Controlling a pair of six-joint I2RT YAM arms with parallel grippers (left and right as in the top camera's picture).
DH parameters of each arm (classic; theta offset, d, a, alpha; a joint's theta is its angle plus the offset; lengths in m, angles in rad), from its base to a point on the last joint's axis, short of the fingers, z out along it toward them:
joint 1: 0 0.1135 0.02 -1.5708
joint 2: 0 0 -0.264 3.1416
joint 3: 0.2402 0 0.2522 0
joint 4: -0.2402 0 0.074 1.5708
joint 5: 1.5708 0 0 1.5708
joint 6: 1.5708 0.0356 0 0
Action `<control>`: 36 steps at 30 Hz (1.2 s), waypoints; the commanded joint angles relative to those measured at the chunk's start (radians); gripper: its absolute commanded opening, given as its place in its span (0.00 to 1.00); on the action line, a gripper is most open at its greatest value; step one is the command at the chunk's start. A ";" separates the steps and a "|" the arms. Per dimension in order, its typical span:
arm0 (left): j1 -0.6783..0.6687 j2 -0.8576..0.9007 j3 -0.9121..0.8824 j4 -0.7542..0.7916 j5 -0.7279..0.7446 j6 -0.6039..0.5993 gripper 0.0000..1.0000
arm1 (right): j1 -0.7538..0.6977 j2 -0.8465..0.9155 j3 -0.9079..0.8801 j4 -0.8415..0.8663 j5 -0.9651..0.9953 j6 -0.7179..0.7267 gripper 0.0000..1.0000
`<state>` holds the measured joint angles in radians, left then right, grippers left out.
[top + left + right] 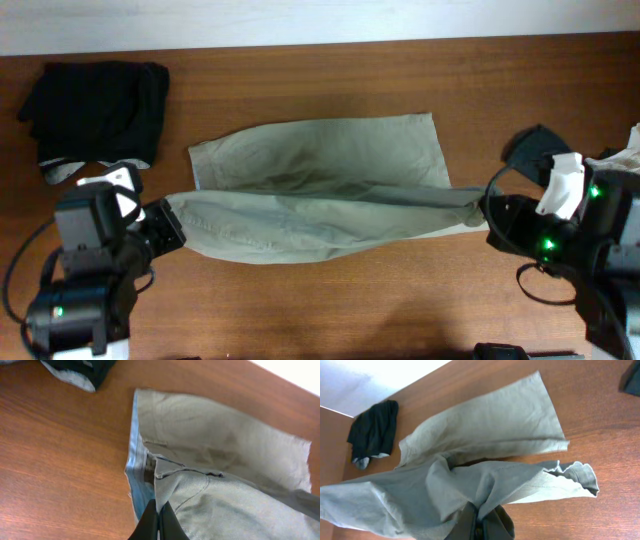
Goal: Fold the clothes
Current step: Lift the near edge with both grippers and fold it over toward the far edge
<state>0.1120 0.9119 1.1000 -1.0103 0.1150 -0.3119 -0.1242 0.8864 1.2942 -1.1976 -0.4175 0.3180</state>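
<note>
A pale khaki-olive pair of shorts [320, 185] lies stretched across the middle of the table, one leg flat at the back, the near part lifted. My left gripper [168, 222] is shut on the waistband end; in the left wrist view its fingers [159, 515] pinch the khaki fabric [220, 460]. My right gripper [487, 210] is shut on the other end; in the right wrist view its fingers [480, 520] pinch bunched fabric [485, 435].
A black garment with a grey-white piece [95, 108] lies at the back left and shows in the right wrist view [372, 430]. A dark garment [535, 150] and a whitish one [625, 150] lie at the right edge.
</note>
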 commanded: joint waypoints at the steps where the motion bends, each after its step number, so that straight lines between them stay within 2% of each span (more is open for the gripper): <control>1: 0.004 -0.043 0.031 0.006 -0.048 -0.009 0.01 | 0.005 -0.013 0.021 0.006 0.024 0.012 0.04; 4: 0.004 -0.005 0.031 0.023 -0.051 -0.009 0.01 | 0.005 0.035 0.021 0.022 0.067 0.011 0.04; 13: 0.000 0.285 0.031 0.203 -0.051 0.028 0.01 | 0.005 0.310 0.021 0.130 0.062 0.011 0.04; 16: -0.024 0.394 0.031 0.288 -0.051 0.077 0.01 | 0.006 0.411 0.021 0.164 0.062 0.010 0.04; 24: -0.059 0.544 0.031 0.521 -0.059 0.082 0.01 | 0.006 0.598 0.021 0.291 0.063 0.012 0.04; 36: -0.059 0.729 0.031 0.638 -0.140 0.082 0.01 | 0.006 0.828 0.021 0.428 0.062 0.012 0.04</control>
<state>0.0513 1.6073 1.1095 -0.4076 0.0483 -0.2497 -0.1223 1.6855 1.2961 -0.8028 -0.3756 0.3332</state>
